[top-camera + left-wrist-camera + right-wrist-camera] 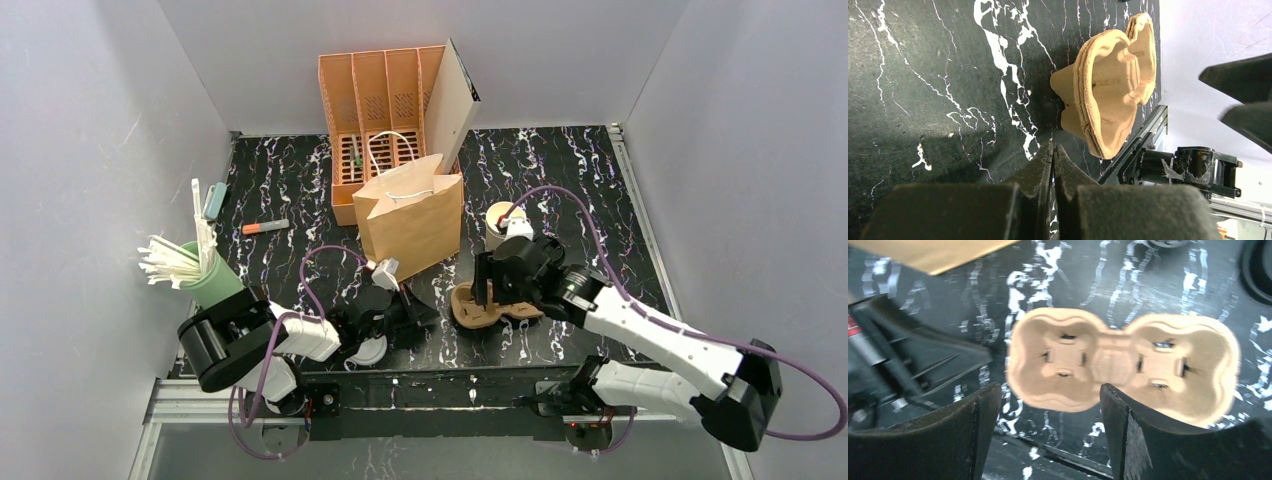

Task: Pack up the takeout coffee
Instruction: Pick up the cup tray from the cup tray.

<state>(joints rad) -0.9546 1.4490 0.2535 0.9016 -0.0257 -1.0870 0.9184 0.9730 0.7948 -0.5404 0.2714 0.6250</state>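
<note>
The right pincer (1048,390) hangs spread wide over the pulp carrier (1123,360) mid-frame; the left pincer (1053,150) is closed on nothing. A careless reach could topple the white cup (497,218) just above centre.

Overhead, the white paper cup (496,216) shows only its rim and upper wall; the right gripper (497,293) and its wrist cover the rest. That gripper also hides the middle of the pulp cup carrier (468,306). The flat white lid (368,351) lies partly under the left arm (300,337). Contents of the orange organizer (375,110) are too small to identify. The right wrist view is blurred throughout; its top edge cuts the paper bag (923,252), and a dark round shape (1257,265) at the corner cannot be identified.
</note>
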